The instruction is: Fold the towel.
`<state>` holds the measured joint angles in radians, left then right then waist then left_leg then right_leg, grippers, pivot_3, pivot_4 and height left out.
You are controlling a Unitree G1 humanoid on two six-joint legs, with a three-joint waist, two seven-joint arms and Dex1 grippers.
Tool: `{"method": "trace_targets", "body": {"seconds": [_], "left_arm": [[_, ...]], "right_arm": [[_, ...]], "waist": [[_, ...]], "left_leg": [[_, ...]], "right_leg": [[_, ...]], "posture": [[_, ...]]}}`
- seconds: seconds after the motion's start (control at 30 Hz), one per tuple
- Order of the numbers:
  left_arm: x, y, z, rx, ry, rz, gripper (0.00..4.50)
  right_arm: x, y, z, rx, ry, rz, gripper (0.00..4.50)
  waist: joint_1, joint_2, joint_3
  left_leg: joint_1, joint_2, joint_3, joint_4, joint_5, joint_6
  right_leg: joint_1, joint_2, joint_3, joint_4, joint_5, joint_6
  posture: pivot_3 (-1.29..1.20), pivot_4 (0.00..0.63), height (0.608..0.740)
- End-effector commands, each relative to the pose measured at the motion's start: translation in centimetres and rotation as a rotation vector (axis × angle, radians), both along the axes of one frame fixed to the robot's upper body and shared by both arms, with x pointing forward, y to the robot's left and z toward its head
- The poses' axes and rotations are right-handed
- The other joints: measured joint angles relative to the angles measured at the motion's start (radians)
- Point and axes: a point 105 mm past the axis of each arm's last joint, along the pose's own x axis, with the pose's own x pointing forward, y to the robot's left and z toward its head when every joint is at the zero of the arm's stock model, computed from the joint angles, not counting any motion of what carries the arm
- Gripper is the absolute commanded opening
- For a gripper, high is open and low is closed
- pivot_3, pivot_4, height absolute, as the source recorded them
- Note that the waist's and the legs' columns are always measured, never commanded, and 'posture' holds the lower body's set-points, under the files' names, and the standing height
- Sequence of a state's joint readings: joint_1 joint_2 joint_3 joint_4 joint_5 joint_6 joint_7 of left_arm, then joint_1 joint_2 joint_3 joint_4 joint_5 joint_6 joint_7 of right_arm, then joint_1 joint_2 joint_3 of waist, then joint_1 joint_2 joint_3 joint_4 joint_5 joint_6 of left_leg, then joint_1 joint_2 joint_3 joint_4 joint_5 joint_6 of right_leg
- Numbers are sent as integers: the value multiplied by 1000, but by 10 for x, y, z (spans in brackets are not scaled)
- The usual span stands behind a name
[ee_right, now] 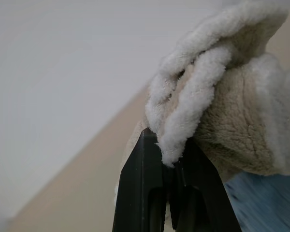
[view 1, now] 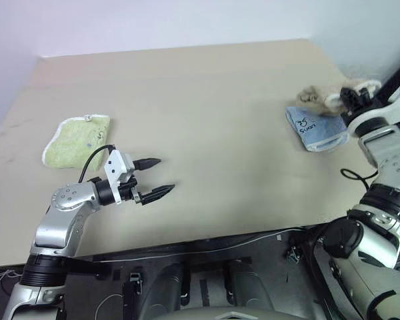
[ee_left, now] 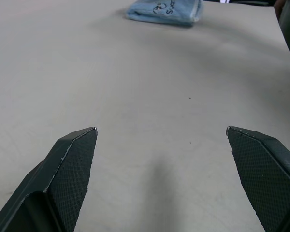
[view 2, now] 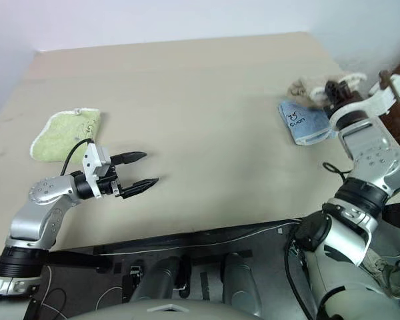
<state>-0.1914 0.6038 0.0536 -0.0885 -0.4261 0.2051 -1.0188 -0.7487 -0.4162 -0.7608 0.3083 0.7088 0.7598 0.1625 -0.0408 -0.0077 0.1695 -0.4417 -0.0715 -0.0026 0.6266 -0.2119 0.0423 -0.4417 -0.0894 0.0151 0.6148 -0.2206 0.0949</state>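
- Right wrist view: my right gripper [ee_right: 170, 162] has its black jaws pressed together on a thick white-edged fold of the towel [ee_right: 232, 116], so the pinch is on cloth, not air.
- From the head views, the towel [view 1: 318, 99] sits bunched at the far right of the table [view 1: 207, 127], touching the far edge of the blue cloth [view 1: 315, 128] and partly resting on it. It is a crumpled lump, not spread out.
- My left gripper [view 1: 155, 177] hovers over bare table at the near left, jaws spread wide, nothing between them. The green cloth [view 1: 77, 140] lies just beyond it, to the far left, folded and flat.
- I judge the step to be the laying-down: one edge of the towel is gripped, and the gathered layers are being folded onto the blue cloth. The task looks nearly done.
- Next, as I see it, I need to lay the towel down folded on the blue cloth and let go. My left gripper should stay where it is, open and idle.
- The towel is plush beige terry with a paler, fluffier rolled border; it looks soft and bulky and likely to sag.
- The blue cloth is thinner, a neat rectangle with dark printed lettering. The table surface is smooth, matte and tan.
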Motion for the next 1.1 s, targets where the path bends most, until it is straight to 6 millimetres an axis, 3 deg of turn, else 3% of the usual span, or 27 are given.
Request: {"method": "trace_targets", "body": {"seconds": [0.03,0.13,0.33,0.53,0.67,0.83,1.0,1.1], "left_arm": [[0,0,8,-8,-43,6,4500],[0,0,8,-10,-44,8,4500],[-1,0,6,-13,-39,18,4500],[0,-2,6,-20,-38,20,4500],[0,-1,6,-20,-33,21,4500],[0,3,5,-13,-27,25,4500],[0,5,5,-8,-26,27,4500],[0,5,5,-9,-25,27,4500]], "right_arm": [[-4,-7,-6,-29,4,-46,17],[-7,-10,-28,-46,68,-68,17],[-13,-15,-50,-14,142,-86,17],[-12,-17,-58,17,167,-107,17],[-11,-19,-54,58,149,-107,1120],[-16,-25,-49,80,138,-110,2827],[-31,-22,-40,57,105,-43,4470],[-46,-24,-32,54,83,2,4470]], "waist": [[0,0,0],[1,0,0],[1,1,0],[2,1,0],[2,1,0],[2,1,0],[7,1,0],[14,1,0]], "left_leg": [[0,0,0,0,0,0],[1,0,0,1,0,0],[1,0,0,2,0,0],[1,0,0,3,0,0],[1,0,0,3,0,0],[1,0,0,3,0,0],[1,0,0,3,0,0],[1,0,0,3,0,0]], "right_leg": [[0,0,0,0,0,0],[1,0,0,1,0,0],[2,0,0,1,0,0],[2,0,0,1,0,0],[2,0,0,1,0,0],[2,0,0,1,0,0],[2,0,0,1,0,0],[2,0,0,1,0,0]], "posture": [[0,150,740],[0,150,740],[0,150,740],[0,150,740],[0,150,740],[0,150,740],[0,150,740],[0,150,740]]}}
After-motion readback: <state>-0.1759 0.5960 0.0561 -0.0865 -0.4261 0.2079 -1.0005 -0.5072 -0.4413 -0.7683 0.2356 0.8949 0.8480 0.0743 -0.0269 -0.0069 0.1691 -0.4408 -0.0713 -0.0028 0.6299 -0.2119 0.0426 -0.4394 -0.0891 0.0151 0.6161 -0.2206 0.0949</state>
